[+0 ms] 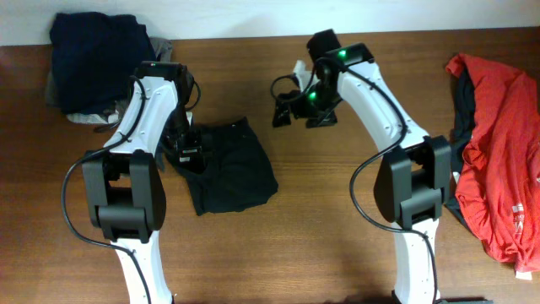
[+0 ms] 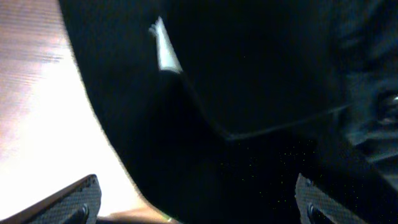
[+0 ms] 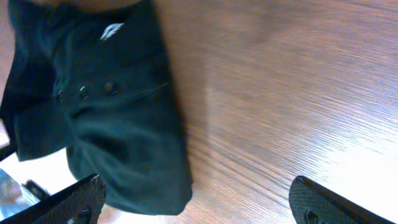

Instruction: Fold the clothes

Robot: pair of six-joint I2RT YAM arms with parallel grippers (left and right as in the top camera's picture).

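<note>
A folded black garment lies on the table left of centre. My left gripper hovers at its left edge, open. In the left wrist view the black fabric with a small white tag fills most of the picture, and the left gripper has its fingertips spread wide over the cloth, holding nothing. My right gripper sits above bare wood to the upper right of the garment, open. In the right wrist view the right gripper is empty, with the black garment to its left.
A pile of navy clothes with a grey piece beneath it sits at the back left corner. A red garment over a dark one lies spread at the right edge. Wooden table runs between the arms.
</note>
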